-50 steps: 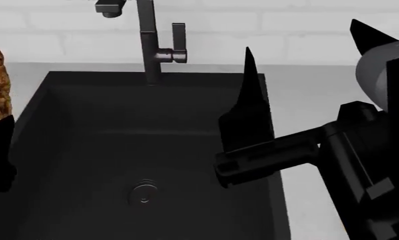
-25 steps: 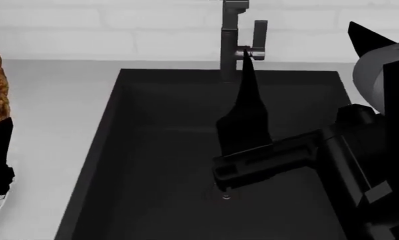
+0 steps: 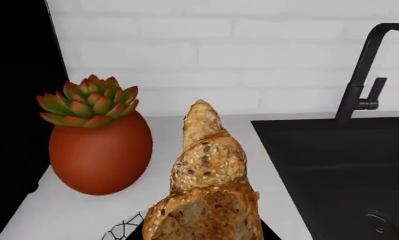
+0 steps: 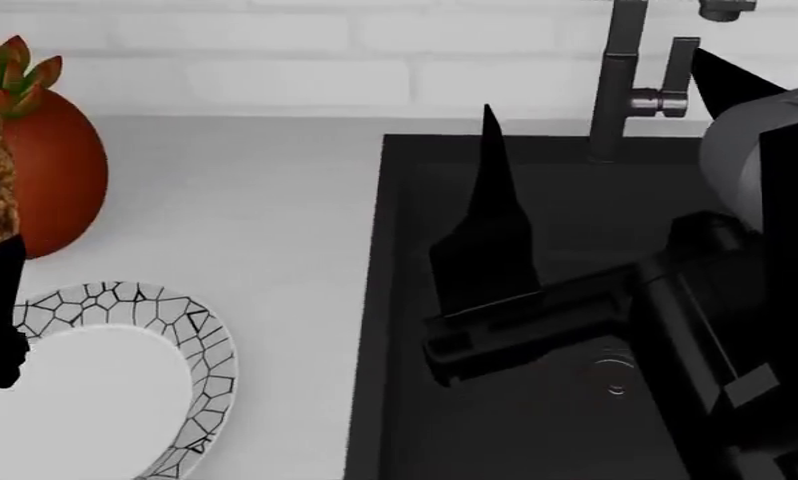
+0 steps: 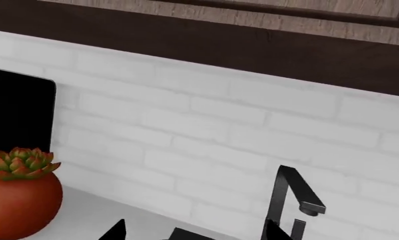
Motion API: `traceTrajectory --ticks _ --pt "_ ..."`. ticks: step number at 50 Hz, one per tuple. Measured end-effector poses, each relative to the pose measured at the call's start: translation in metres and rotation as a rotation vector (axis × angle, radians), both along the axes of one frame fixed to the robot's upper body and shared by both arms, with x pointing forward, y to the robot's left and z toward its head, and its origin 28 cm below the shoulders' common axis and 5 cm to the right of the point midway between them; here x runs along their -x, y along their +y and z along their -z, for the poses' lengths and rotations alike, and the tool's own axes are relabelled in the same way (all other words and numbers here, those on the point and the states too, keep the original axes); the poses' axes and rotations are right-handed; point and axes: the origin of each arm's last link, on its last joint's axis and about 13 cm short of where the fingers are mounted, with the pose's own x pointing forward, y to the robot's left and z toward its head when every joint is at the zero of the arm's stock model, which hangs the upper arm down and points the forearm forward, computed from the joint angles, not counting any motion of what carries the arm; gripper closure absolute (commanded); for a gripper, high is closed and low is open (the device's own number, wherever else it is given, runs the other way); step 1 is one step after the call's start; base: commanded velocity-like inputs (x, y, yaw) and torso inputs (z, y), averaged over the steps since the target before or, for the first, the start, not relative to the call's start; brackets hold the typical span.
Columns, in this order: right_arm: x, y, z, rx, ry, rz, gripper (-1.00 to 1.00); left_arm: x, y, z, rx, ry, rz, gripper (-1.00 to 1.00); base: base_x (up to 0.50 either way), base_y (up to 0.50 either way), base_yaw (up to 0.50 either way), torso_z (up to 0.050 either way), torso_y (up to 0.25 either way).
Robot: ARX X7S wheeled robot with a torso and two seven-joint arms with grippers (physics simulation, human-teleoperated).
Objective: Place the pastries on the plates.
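Your croissant (image 3: pixel 209 200) is speckled golden brown, flecked with pale seeds. At nine o'clock of it sits a terracotta-red pot (image 3: pixel 99 152) with a green, red-tipped succulent (image 3: pixel 87 100). The plate (image 4: pixel 172 330) at seven o'clock in your head view shows a white centre and a black cracked-mosaic rim. The sink (image 4: pixel 399 300) and faucet (image 3: pixel 359 90) are matte black, the counter (image 4: pixel 266 200) pale grey, the brick wall (image 5: pixel 206 120) white.
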Motion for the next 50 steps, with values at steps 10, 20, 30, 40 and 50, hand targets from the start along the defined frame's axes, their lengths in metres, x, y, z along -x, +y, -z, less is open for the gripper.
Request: traceTrajectory --ticks 10,20,30,40,50 --pt "0.0 0.0 0.001 -0.017 0.011 -0.005 -1.0 -0.001 0.001 0.002 -0.006 0.009 -0.003 1.0 -0.01 0.25 0.0 0.0 0.0" --pt "-0.001 0.0 0.002 -0.039 0.023 -0.005 -1.0 -0.018 0.0 0.012 -0.056 0.101 0.019 1.0 0.0 0.0 0.0 0.0 0.0" --pt "-0.002 0.001 0.003 -0.055 0.031 -0.004 -1.0 -0.047 0.002 0.033 -0.111 0.254 0.038 1.0 0.0 0.0 0.0 0.0 0.0" --pt "-0.001 0.002 0.004 -0.07 0.04 -0.003 -1.0 -0.058 0.002 0.053 -0.132 0.356 0.055 1.0 0.0 0.0 0.0 0.0 0.0" --pt "0.001 0.001 0.004 -0.08 0.048 0.001 -1.0 -0.059 0.0 0.065 -0.134 0.401 0.069 1.0 0.0 0.0 0.0 0.0 0.0"
